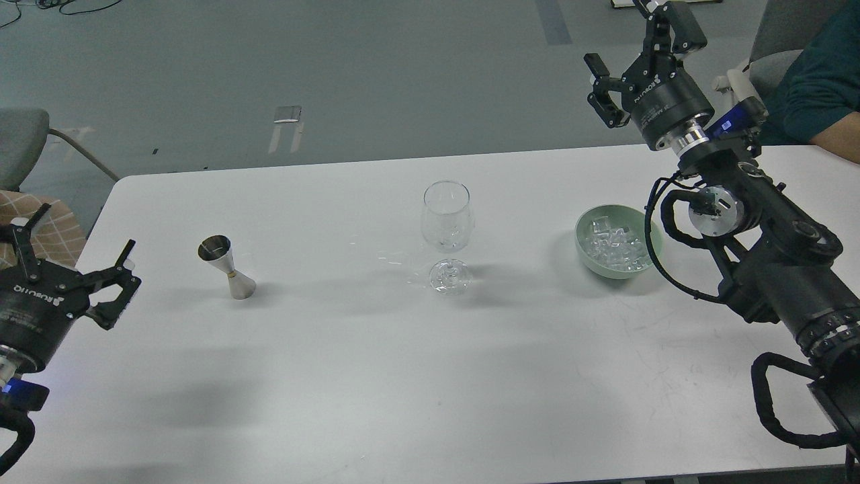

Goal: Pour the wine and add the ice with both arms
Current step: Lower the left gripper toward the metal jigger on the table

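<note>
Both jaws released, empty. Jigger [227, 267] stands upright just right of left gripper [77, 252], its nearer arm. Ice [613, 243] bowl [591, 259] sits below raised right gripper [635, 57].

Both arms [772, 269] are black, with silver joint caps, looped ribbed cables, blue indicator lights and white-lettered gripper housings.

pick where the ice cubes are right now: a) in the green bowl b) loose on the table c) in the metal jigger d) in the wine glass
a, the ice cubes sit piled in the green bowl, right of the wine glass.
</note>
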{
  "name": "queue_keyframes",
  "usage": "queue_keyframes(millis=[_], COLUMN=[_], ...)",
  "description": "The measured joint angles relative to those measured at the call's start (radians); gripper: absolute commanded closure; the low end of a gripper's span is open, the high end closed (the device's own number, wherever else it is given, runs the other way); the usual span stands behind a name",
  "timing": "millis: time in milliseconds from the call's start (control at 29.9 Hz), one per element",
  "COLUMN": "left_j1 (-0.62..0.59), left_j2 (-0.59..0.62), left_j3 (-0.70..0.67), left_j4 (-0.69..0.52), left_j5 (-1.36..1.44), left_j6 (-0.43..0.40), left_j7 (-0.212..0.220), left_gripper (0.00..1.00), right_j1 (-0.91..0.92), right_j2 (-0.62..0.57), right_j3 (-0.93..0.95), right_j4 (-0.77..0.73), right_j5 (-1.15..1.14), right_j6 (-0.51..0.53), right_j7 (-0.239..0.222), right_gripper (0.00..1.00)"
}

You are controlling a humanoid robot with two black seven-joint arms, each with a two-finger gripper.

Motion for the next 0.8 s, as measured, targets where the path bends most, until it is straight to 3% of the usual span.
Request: queue_keyframes(millis=[167,368,802], left_j1=[0.07,0.057,-0.126], left_j2=[-0.121,-0.26,-0.397], left_j3=[-0.008,0.003,0.038], left_j4=[-0.027,-0.004,0.21], left_j5=[-0.004,0.008,0.079], left_j6=[0.024,0.104,0.115], left_j7=[0.043,0.119,0.12], left_gripper=[0.05,0.05,0.04], right_j1=[-0.002,-0.002,-0.002], right_j2=[0.001,0.001,-0.003], right_j3=[-0.001,-0.001,-0.016], right_j4=[-0.001,-0.002,-0.002], right_j5=[0.0,0.0,0.0], right_j6=[-0.008,-0.022,-0.048], right_j7=[0.0,-0.004,-0.005], right_gripper=[0.0,0.0,0.0])
